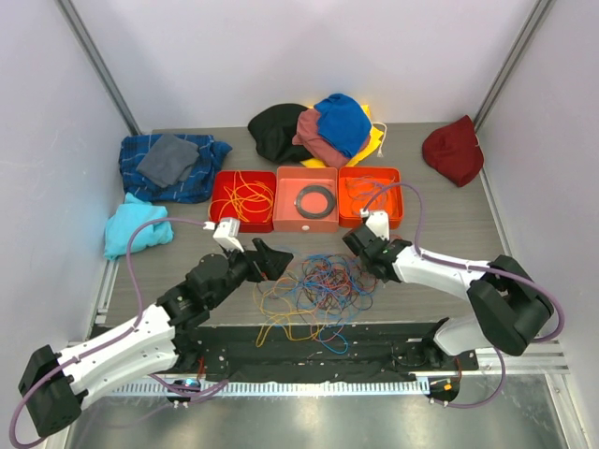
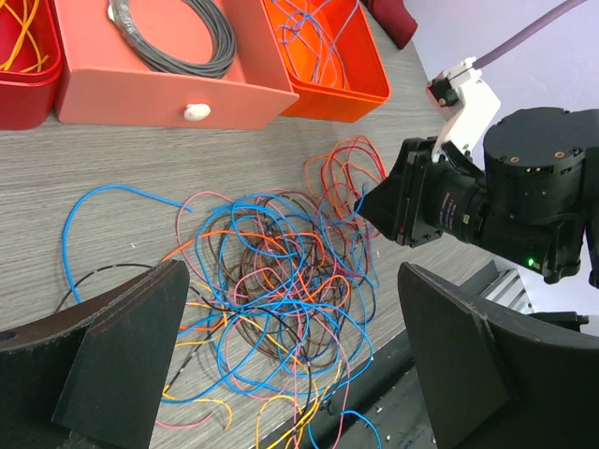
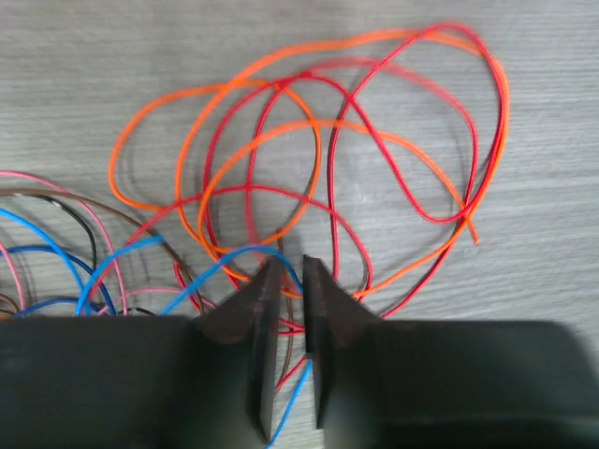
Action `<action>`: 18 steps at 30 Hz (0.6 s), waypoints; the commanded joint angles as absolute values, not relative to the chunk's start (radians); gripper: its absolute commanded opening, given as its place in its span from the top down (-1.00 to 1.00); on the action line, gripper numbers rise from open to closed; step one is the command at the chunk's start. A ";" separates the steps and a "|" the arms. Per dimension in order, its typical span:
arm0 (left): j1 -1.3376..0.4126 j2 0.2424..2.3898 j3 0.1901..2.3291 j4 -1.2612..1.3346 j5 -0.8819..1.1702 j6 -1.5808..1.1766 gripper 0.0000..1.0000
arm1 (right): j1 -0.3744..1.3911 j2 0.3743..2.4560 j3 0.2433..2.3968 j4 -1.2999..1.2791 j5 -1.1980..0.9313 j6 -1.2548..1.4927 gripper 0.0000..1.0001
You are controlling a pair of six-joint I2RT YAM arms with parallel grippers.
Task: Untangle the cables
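The right claw [image 3: 292, 271] is pinched to a slit with a blue and a red strand running through it, so I judge it clenched on the cables [image 1: 314, 290]. Ahead of its tips, orange and red loops fan out over the bare surface [image 1: 440, 234]. The rest of the tangle lies to that claw's left, by the middle of the surface's near edge, with its long axis slanting from near-left to far-right. The left claw [image 1: 271, 259] is released, jaws wide, over the tangle's left part. The right arm has the nearer hold. Drawing its strands toward the right edge looks the likely move.
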State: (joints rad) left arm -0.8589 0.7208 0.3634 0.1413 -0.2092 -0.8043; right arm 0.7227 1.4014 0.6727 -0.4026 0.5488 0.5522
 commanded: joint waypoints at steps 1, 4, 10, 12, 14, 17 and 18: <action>-0.859 0.698 0.368 0.160 -0.221 -0.795 -0.99 | 0.727 1.382 0.729 -0.371 0.612 0.564 0.76; -0.859 0.692 0.370 0.155 -0.222 -0.793 -1.00 | 0.729 1.336 0.741 -0.402 0.618 0.574 0.86; -0.859 0.693 0.368 0.161 -0.221 -0.793 -0.99 | 0.764 1.191 0.836 -0.520 0.661 0.575 0.98; -0.859 0.696 0.368 0.161 -0.219 -0.796 -0.99 | 0.790 1.126 0.886 -0.555 0.679 0.574 0.98; -0.859 0.696 0.370 0.163 -0.218 -0.799 -1.00 | 0.808 1.092 0.989 -0.606 0.696 0.552 0.98; -0.859 0.695 0.368 0.166 -0.222 -0.804 -0.99 | 0.822 1.046 1.147 -0.658 0.715 0.503 0.98; -0.859 0.696 0.371 0.166 -0.222 -0.805 -0.99 | 0.822 1.040 1.187 -0.664 0.718 0.491 0.98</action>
